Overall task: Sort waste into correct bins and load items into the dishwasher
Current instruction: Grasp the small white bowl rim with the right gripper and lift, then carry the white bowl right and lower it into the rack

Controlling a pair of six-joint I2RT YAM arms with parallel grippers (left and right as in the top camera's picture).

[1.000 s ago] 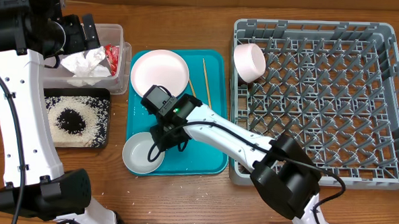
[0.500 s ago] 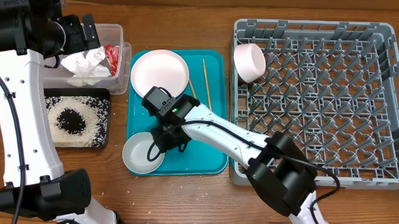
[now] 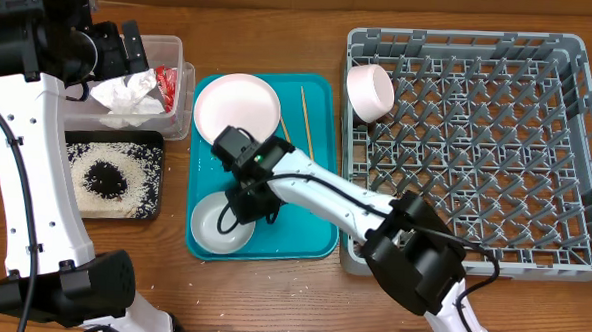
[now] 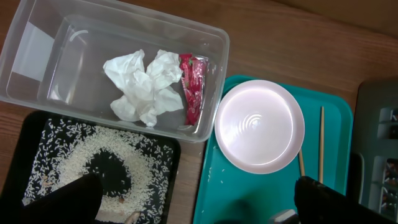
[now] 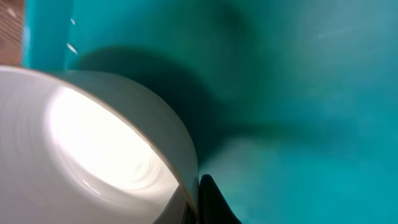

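Observation:
My right gripper (image 3: pixel 247 200) is shut on the rim of the grey-green bowl (image 3: pixel 221 226), which sits at the front left of the teal tray; the right wrist view shows the bowl (image 5: pixel 93 143) and my right gripper (image 5: pixel 198 200) close up. The pink plate (image 3: pixel 238 106) and two chopsticks (image 3: pixel 302 114) lie on the tray. The pink bowl (image 3: pixel 369 92) rests in the grey dish rack (image 3: pixel 577 148). My left gripper (image 4: pixel 199 205) is open and empty above the clear tub (image 3: pixel 171 48), which holds the napkin (image 3: pixel 129 93) and red scrap (image 3: pixel 167 80). The white cup is out of view.
The black tray (image 3: pixel 114 134) in front of the tub holds white grains (image 3: pixel 105 178). The teal tray (image 3: pixel 314 217) lies between the bins and the rack. The rack fills the table's right side. A few grains lie on the teal tray (image 4: pixel 208 171).
My right gripper has dragged the grey-green bowl a little to the right, from overhanging the teal tray's left edge to further onto the tray. The left arm has not moved.

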